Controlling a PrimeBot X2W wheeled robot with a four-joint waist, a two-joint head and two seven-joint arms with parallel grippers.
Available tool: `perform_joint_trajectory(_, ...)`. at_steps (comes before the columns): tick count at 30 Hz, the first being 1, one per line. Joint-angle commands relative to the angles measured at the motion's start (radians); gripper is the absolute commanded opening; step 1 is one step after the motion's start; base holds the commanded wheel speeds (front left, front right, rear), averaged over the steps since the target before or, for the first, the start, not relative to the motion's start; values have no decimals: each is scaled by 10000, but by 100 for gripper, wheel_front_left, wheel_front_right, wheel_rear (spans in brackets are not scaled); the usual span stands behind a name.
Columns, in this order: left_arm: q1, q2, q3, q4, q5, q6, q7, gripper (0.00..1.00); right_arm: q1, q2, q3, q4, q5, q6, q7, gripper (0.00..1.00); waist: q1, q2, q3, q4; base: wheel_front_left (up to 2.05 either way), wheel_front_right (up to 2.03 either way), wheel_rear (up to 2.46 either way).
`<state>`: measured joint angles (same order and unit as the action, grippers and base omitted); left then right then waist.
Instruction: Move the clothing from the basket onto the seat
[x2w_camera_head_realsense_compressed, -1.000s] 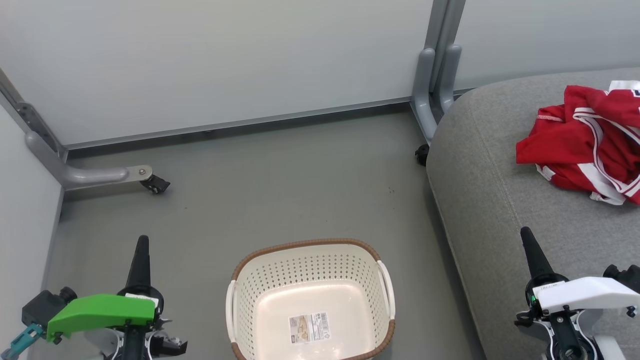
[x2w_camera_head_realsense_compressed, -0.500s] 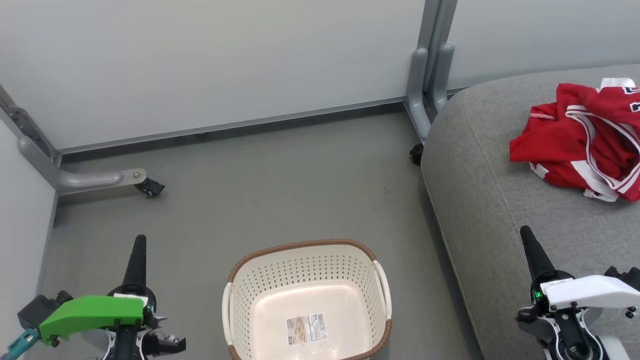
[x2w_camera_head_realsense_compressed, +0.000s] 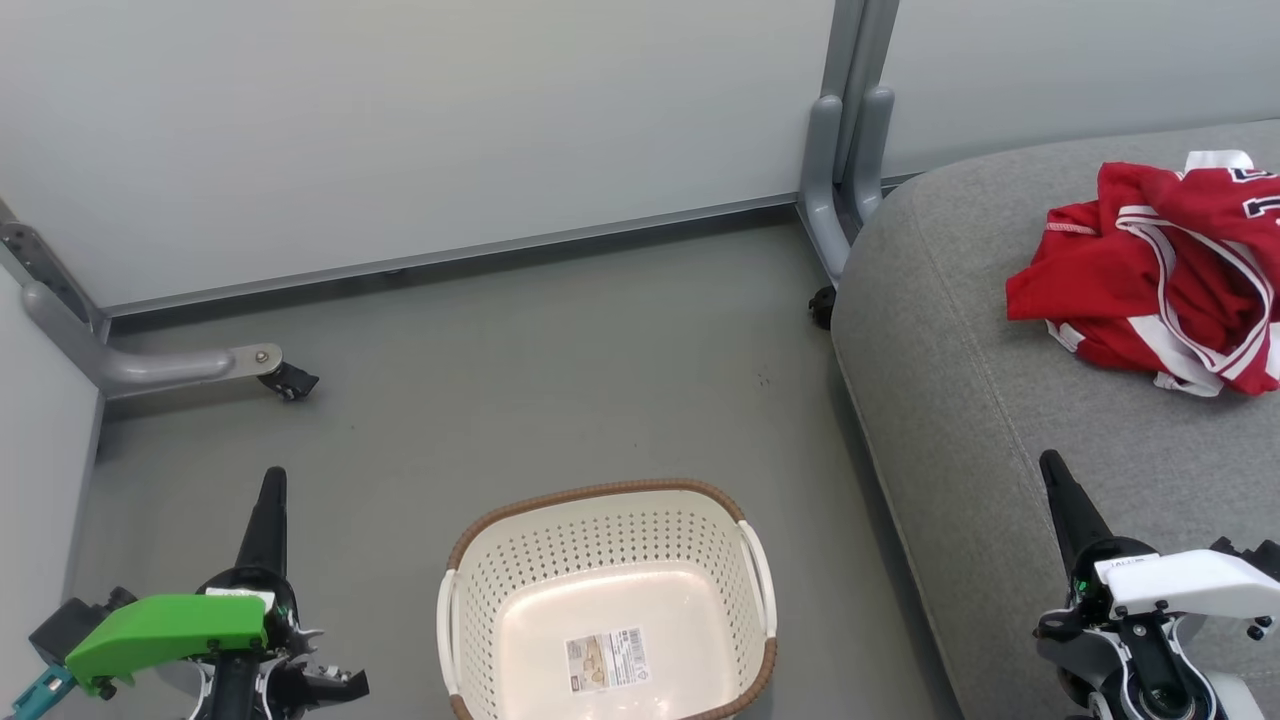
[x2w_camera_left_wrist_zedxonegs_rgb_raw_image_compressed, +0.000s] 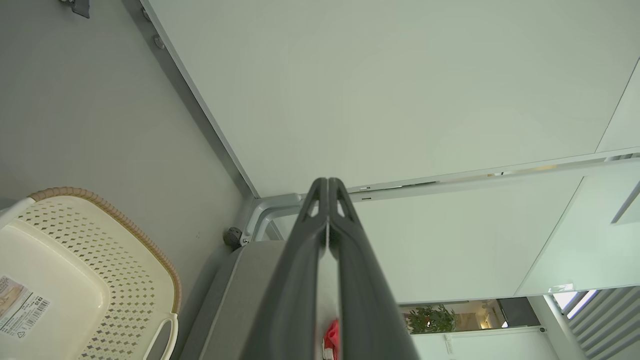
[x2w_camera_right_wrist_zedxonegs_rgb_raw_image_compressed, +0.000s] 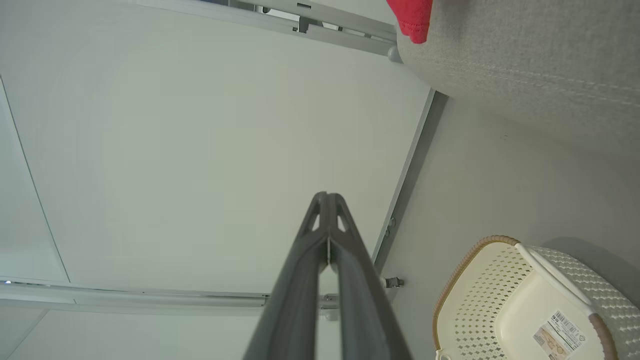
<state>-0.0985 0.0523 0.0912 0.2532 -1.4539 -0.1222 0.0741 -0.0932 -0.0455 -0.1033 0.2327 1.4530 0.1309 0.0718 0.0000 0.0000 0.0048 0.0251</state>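
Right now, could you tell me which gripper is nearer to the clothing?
Right. The right gripper is over the seat, short of the clothing; the left gripper is beyond the basket, over the floor, far to the clothing's left.

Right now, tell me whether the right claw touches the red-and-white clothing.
Apart. The head view shows bare grey seat between the shut right claw and the red-and-white clothing.
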Motion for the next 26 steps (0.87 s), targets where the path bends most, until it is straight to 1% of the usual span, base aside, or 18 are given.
perform_joint_trajectory(1, -164, 3, 55, -75, -241, -45, 69, 0, -149, -65, -40, 10, 232, -2, 92, 0, 0, 0, -1, -19, 0, 0, 0)
perform_joint_trajectory(20, -164, -22, 259, -94, -1602, -114, 419, 0, -197, -77, -126, 138, 1592, -3, 451, 0, 0, 0, -16, -240, 0, 0, 0)
perform_joint_trajectory(26, -149, -21, 260, -90, -1601, -118, 438, 0, -194, -76, -125, 142, 1617, -3, 457, 0, 0, 0, -17, -251, 0, 0, 0)
